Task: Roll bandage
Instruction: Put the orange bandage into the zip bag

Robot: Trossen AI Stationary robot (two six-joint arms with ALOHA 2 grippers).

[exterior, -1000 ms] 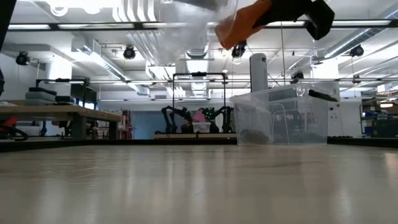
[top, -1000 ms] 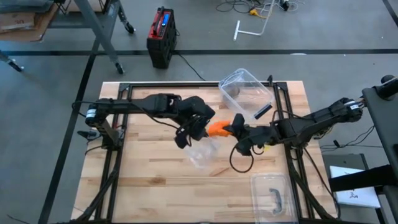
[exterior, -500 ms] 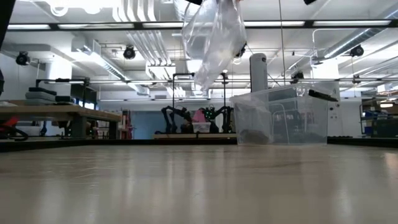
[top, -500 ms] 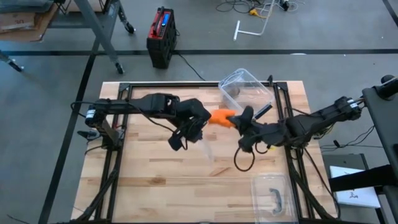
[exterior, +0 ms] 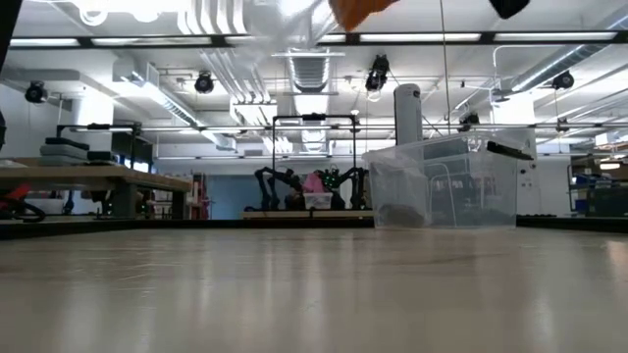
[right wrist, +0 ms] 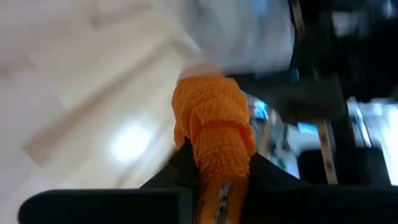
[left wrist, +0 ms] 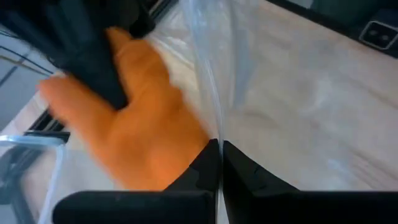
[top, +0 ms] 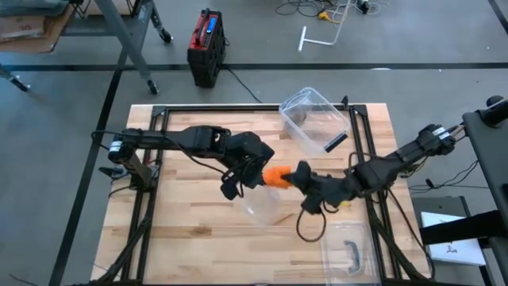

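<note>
An orange crinkled bandage is held above the table's middle by my right gripper, which is shut on it. It also shows in the right wrist view and the left wrist view. Just left of it, my left gripper is shut on a clear plastic bag, which hangs below it. The bandage's free end reaches the bag's top; whether it is inside I cannot tell. In the low view only the bandage, a bit of bag and a dark part of my right gripper show at the top edge. My left gripper pinches a thin edge of the bag's film between its two shut fingers, slanting down from the table's left. The bag hangs slack below, clear of the table. My right gripper pinches the bandage's near end between its two fingers, reaching in from the table's right, nearly level. The bandage sticks out ahead of the fingers, lifted clear.
An open clear bin with a dark item in it stands at the table's far right, and is also in the low view. Its clear lid lies at the near right. A dark cable loop hangs under the right arm.
My right gripper carried the bandage toward the table's far edge, then back toward the near edge and slightly left, next to my left gripper. The bag swung and hung lower midway; it now sits higher, spread out below the left gripper.
</note>
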